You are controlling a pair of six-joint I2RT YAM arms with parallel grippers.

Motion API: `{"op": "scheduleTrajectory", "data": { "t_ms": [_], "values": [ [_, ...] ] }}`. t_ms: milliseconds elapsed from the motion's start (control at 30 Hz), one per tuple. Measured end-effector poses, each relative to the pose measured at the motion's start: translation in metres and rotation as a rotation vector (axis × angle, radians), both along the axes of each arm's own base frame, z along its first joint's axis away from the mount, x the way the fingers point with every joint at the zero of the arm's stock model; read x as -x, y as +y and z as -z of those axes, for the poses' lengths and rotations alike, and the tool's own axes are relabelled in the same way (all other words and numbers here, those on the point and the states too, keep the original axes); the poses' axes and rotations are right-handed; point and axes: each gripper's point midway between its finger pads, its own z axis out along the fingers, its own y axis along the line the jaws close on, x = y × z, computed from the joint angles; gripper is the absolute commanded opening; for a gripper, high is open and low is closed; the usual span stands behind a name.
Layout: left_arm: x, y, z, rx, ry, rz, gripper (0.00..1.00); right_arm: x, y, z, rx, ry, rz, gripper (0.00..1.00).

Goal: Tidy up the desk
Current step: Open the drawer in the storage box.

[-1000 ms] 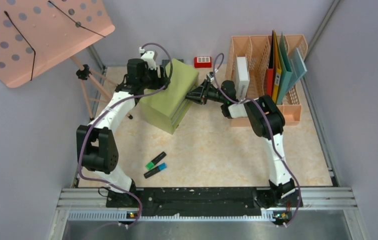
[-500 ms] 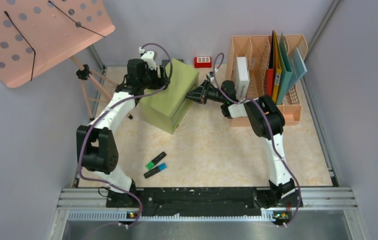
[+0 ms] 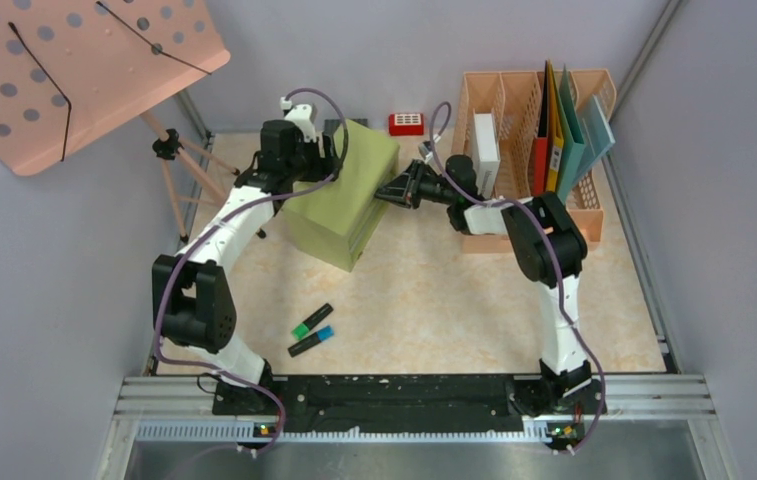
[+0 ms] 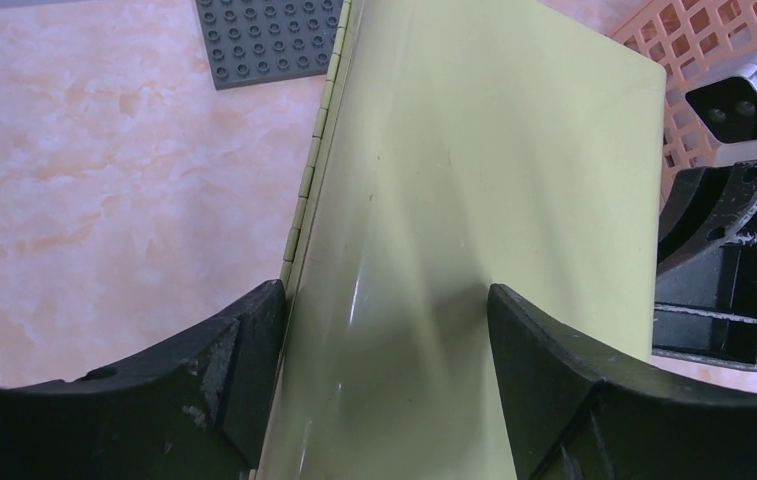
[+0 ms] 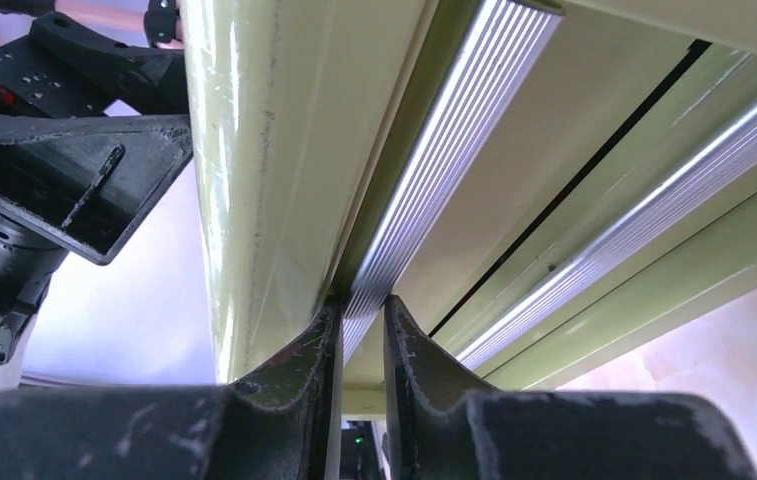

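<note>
Now your desk (image 3: pixel 454 300) lies flat between the grey walls, its beige marble top stretching out ahead of both arm bases. Toward its far edge stands the green drawer cabinet (image 3: pixel 344 195). Your right gripper (image 5: pixel 359 310) is clenched on the cabinet's ribbed silver drawer pull (image 5: pixel 454 150). Your left gripper (image 4: pixel 384 300) is spread wide over the cabinet's top panel, one finger beside the hinged edge.

Left gripper (image 4: pixel 386 295) spread wide, right gripper (image 5: pixel 362 310) clamped, arms (image 3: pixel 224 215) extended forward
</note>
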Motion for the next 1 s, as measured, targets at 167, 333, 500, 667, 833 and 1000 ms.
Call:
{"op": "scheduleTrajectory", "data": {
  "t_ms": [167, 333, 500, 667, 833, 1000],
  "values": [
    [0.002, -0.002, 0.0, 0.003, 0.007, -0.01, 0.27, 0.002, -0.003, 0.001, 0.011, -0.008, 0.009, 0.0],
    [0.003, -0.001, 0.0, 0.007, 0.009, -0.018, 0.25, 0.002, -0.004, 0.0, -0.005, 0.0, 0.019, 0.0],
    [0.004, -0.002, 0.0, 0.015, 0.016, -0.023, 0.2, 0.004, -0.006, -0.001, -0.029, 0.004, 0.034, 0.0],
    [0.004, -0.003, 0.0, 0.024, 0.02, -0.028, 0.16, 0.006, -0.008, -0.001, -0.047, 0.006, 0.044, 0.0],
    [0.005, -0.003, 0.0, 0.027, 0.023, -0.03, 0.06, 0.007, -0.009, -0.002, -0.06, 0.006, 0.05, 0.0],
    [0.004, -0.002, 0.0, 0.026, 0.028, -0.036, 0.0, 0.005, -0.011, -0.002, -0.066, 0.006, 0.053, 0.0]
  ]
}}
